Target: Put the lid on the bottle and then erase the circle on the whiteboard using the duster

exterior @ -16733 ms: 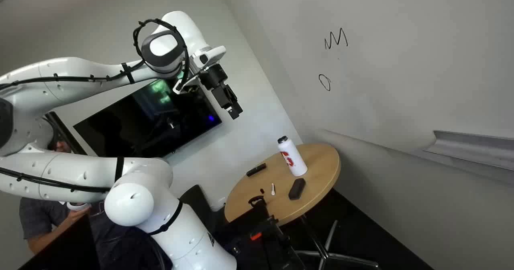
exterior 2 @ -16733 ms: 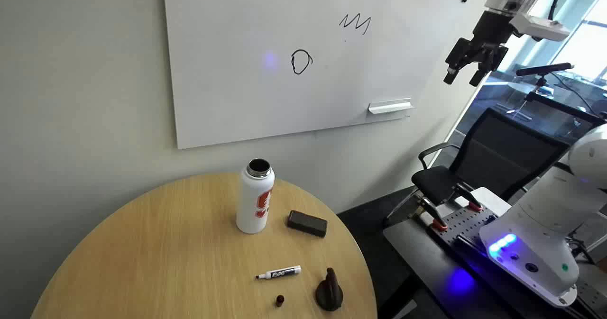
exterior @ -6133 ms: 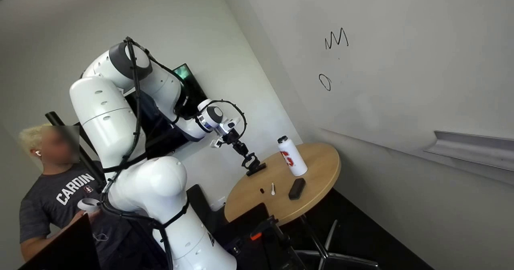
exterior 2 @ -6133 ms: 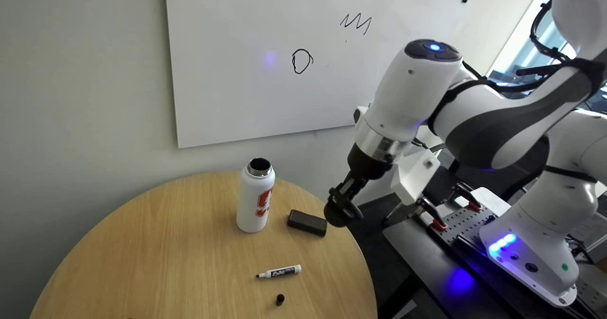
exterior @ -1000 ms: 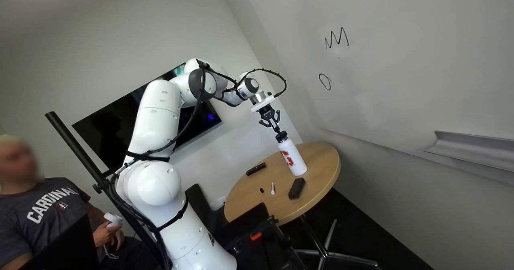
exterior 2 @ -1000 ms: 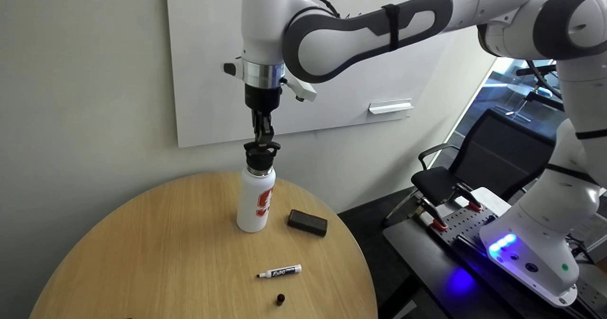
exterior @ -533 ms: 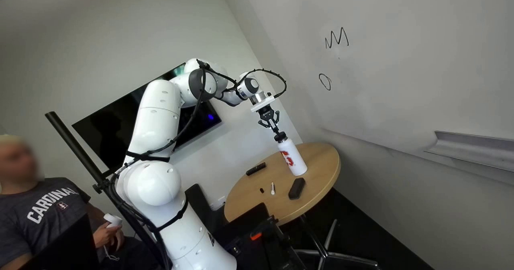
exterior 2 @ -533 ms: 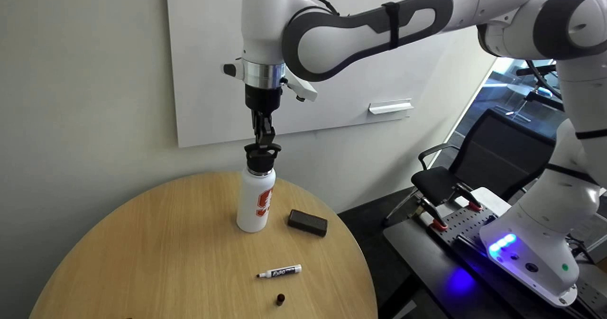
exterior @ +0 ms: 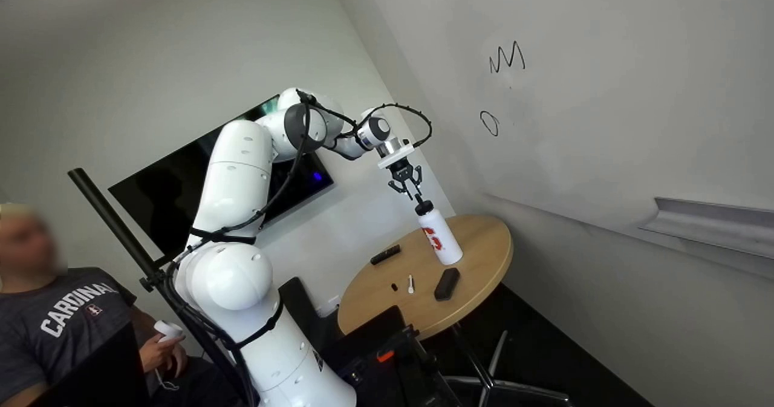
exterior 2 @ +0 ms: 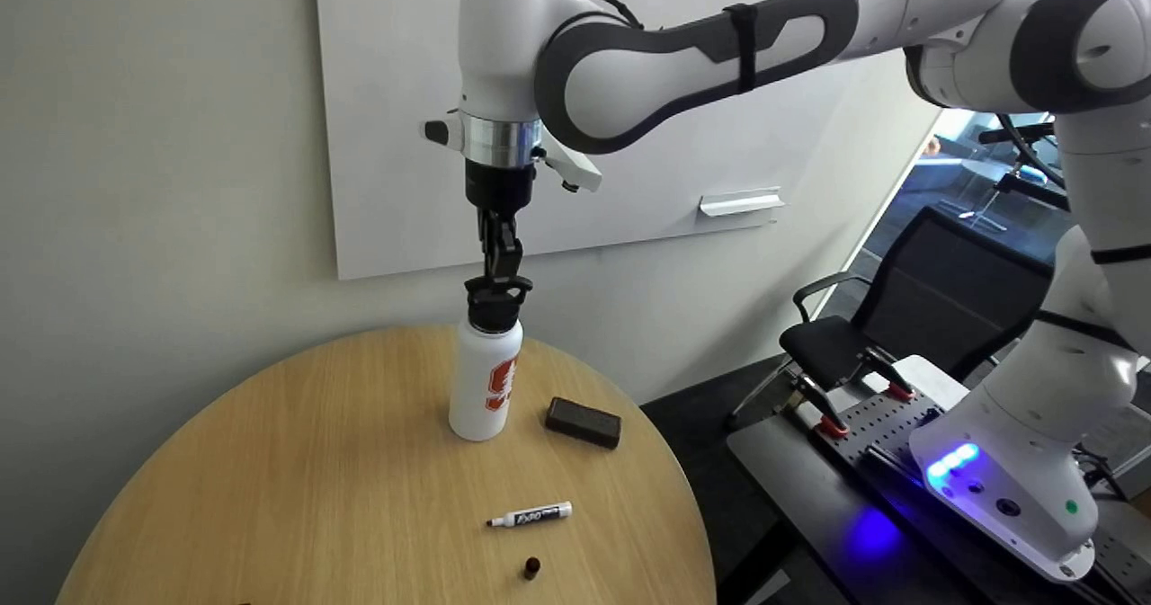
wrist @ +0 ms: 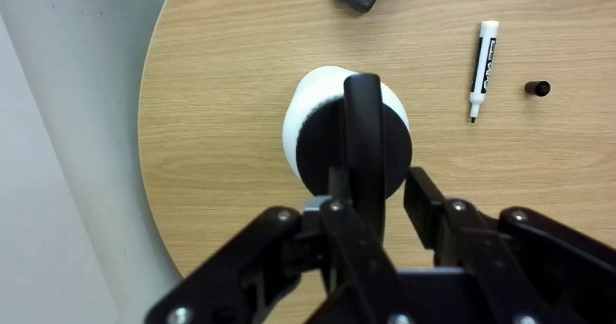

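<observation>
lid (exterior 2: 494,315) sits on the upright white bottle (exterior 2: 484,385); the gripper (wrist: 377,182) stands spread around the lid's loop handle (wrist: 364,122), presumably so lifting away leaves it seated.

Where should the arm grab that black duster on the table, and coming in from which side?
Probably from straight above, pinching the duster across its narrow width, midway along its long sides. It lies flat on the table, a low oblong block with its top uncovered. The bottle stands upright off one end, not touching it, so this grip should keep clear.
</observation>
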Action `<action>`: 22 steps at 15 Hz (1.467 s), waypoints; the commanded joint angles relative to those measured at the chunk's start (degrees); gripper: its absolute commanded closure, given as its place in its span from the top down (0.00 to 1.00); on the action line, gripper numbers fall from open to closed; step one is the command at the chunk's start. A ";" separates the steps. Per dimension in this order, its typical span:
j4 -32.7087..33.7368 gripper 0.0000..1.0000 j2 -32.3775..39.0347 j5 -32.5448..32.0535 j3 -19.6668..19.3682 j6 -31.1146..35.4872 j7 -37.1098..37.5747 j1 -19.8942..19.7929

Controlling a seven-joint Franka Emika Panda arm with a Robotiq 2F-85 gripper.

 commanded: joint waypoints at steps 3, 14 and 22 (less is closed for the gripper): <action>1.01 0.84 -0.61 0.86 0.50 -1.80 -0.71 -0.54; -19.18 1.00 -19.67 0.65 -0.22 5.87 11.74 -3.04; -41.62 1.00 -29.04 -1.73 -0.32 24.72 29.99 -3.23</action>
